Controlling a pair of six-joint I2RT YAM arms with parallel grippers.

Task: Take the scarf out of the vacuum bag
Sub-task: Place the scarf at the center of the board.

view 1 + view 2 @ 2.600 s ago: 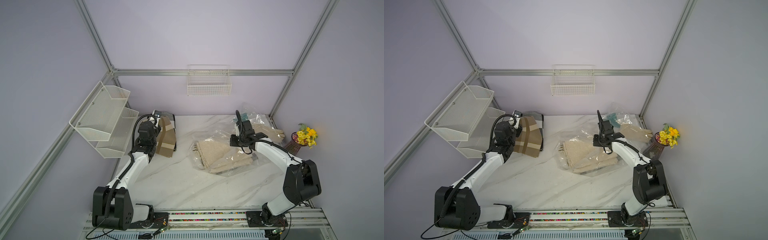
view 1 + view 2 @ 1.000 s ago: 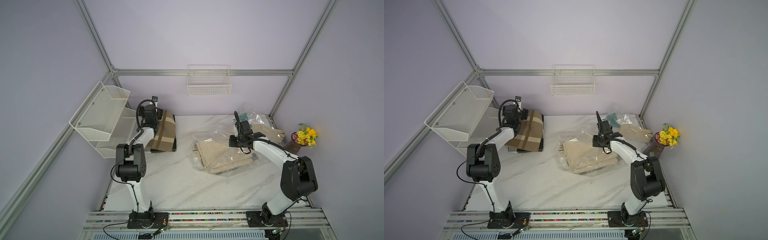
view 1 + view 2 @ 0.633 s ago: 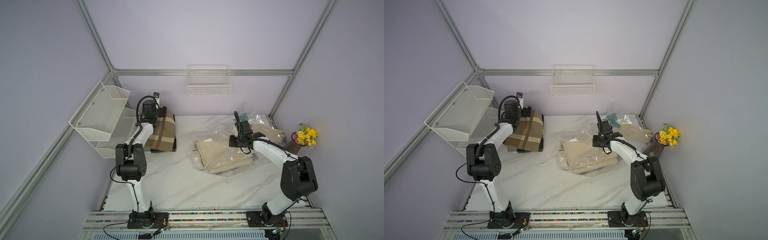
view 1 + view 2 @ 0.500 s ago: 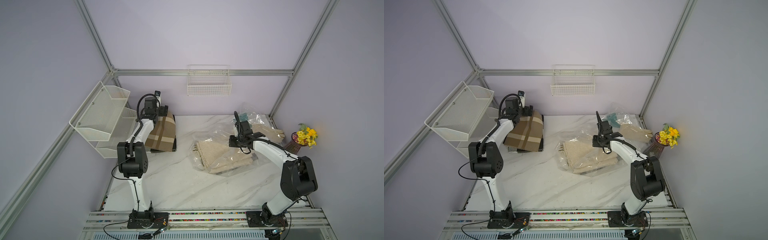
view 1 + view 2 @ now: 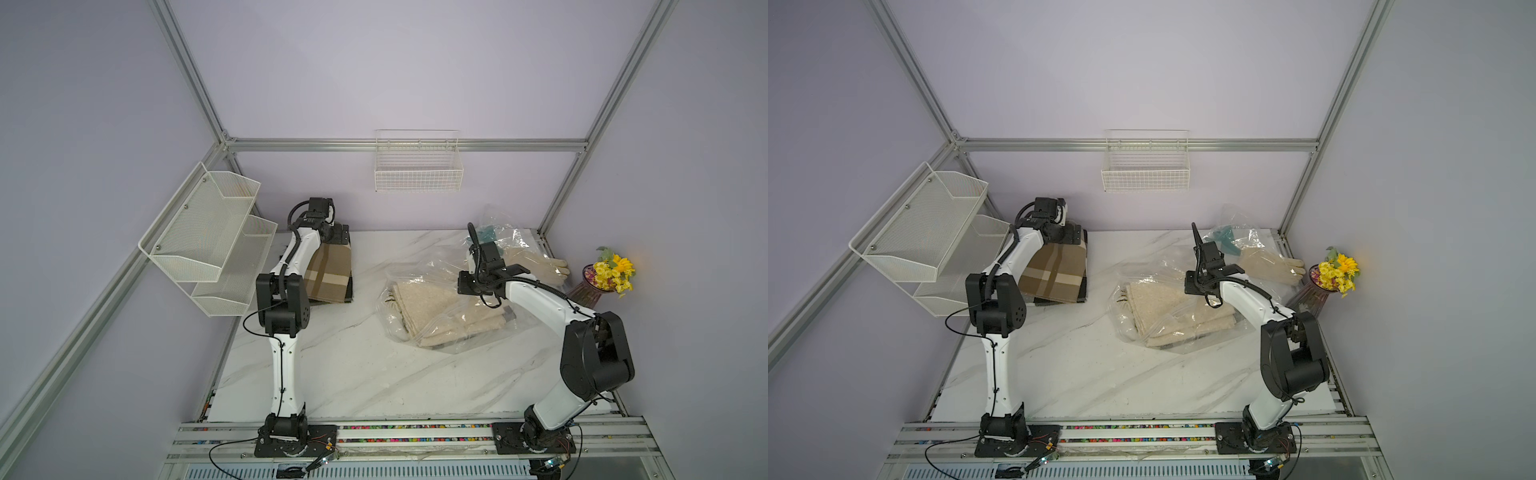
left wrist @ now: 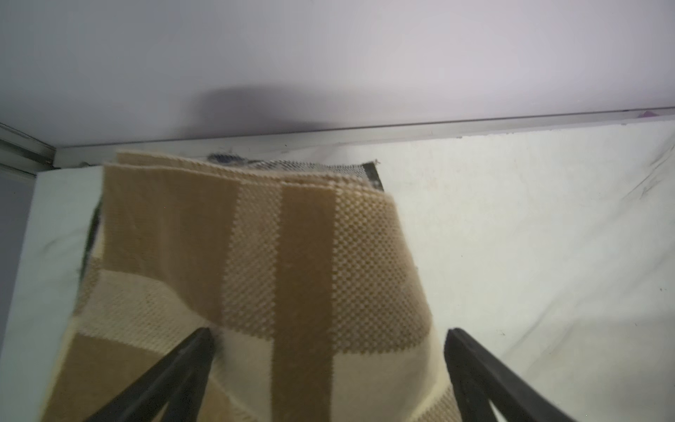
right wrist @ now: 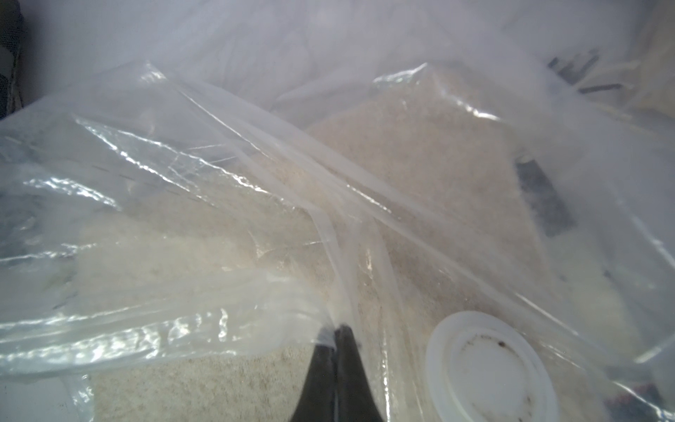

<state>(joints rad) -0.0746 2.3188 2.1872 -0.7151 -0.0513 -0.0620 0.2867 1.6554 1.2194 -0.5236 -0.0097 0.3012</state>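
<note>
Scarf [image 5: 330,270] first: taking this plaid piece for the task's thing, and finding it lying folded and wholly outside the vacuum bag [image 5: 419,268], well apart from the bag on the left arm's side, resting on a dark folded cloth [image 6: 370,175]. Hovering over that scarf with the left gripper [image 6: 327,330] spread wide and grasping nothing; not managing to tell from the wrist view whether a fingertip is grazing the weave. Aiming, for a clean finish, at rising straight up first with jaws wide, then drawing back without swinging toward the bag, so avoiding a finger snagging the soft top fold and dragging the scarf off its pile. Pinching a ridge of the bag's clear film with the right gripper [image 7: 336,329], clenched tight just beside the bag's round white valve cap [image 7: 489,369] and above a beige folded cloth [image 5: 428,307] lying inside the bag. Leaving that cloth alone. Opening the right jaws slowly before lifting, expecting the crinkly film to cling or spring, and clearing the cap on the way up. Steering wide of the pale gloves [image 5: 536,266] lying just beyond the bag on the right arm's side.
</note>
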